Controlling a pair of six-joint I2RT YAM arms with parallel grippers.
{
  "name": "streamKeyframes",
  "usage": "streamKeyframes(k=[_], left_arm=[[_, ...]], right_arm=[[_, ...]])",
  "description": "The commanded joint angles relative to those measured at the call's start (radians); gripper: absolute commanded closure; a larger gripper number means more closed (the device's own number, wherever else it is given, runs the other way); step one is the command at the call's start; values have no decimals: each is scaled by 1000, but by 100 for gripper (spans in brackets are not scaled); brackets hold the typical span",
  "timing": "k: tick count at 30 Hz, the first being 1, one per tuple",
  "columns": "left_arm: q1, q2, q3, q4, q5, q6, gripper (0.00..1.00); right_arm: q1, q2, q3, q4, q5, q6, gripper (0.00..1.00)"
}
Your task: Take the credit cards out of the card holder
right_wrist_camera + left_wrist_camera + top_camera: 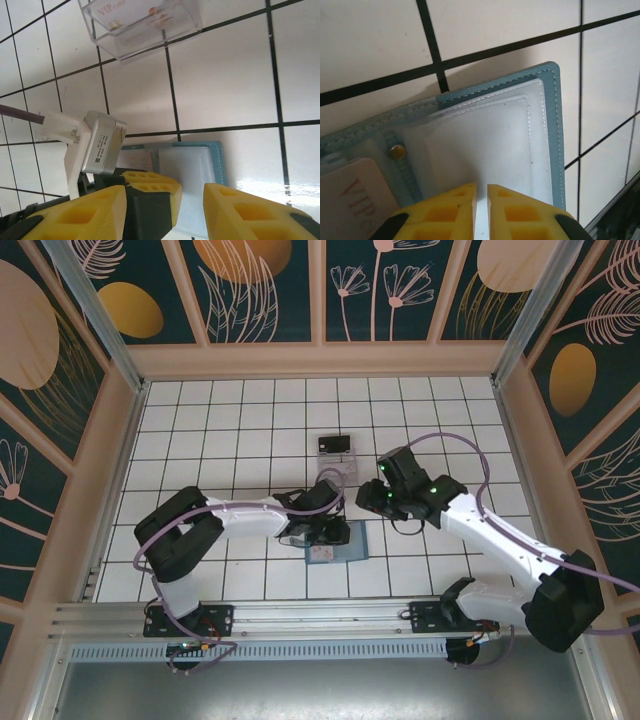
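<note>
Your left gripper [481, 194] is slightly open just over the card holder [555, 125]; the right gripper [167, 197], spread, hovers over it; pale card [350, 200] occupies its other half.

Top view is bright and pretty even. The arms only drop soft, smudgy shadows close under themselves on the white tile floor [250, 410], and the walls lean outward a bit toward the edges. Left wrist view has a warmer tint. The yellow fingers [440, 215] at the bottom are mushy and out of focus, but the wallet [551, 125] stitching is sharp, with a soft shadow along its top edge. Right wrist view has a white glare patch on the glossy floor and glints on the clear tray [145, 25].
</note>
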Motion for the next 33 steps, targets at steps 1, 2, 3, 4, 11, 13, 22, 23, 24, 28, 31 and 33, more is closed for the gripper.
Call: streamKeyframes(k=[1,2,3,4,11,13,22,23,24,28,31,33], left_arm=[[-6,39,40,-20,26,26,84],[-7,48,47,-19,26,26,84],[-6,54,51,-14,27,26,84],[-6,60,55,-9,30,23,84],[-8,71,69,39,38,5,84],[-8,79,57,72,43,-5,85],[-6,10,36,104,4,0,84],[-6,-13,44,87,-14,10,84],[-6,-32,52,69,-30,17,84],[0,-122,46,1,-97,29,83],[17,-170,-10,-23,-114,19,84],[34,-200,-66,-16,-114,4,84]], right_arm=[[-19,-32,-37,-22,-2,8,55],[-21,-34,-43,-16,-8,10,55],[-23,-36,-50,-11,-13,10,55],[-23,-35,-54,-7,-17,10,55],[-25,-43,-65,8,-35,8,56],[-26,-44,-71,11,-43,8,56],[-25,-30,-94,69,-121,9,58],[-25,-26,-99,89,-139,12,58],[-25,-22,-105,108,-155,14,59],[-26,10,-108,168,-208,25,61],[-25,42,-111,208,-237,27,62],[-25,72,-120,243,-276,29,64]])
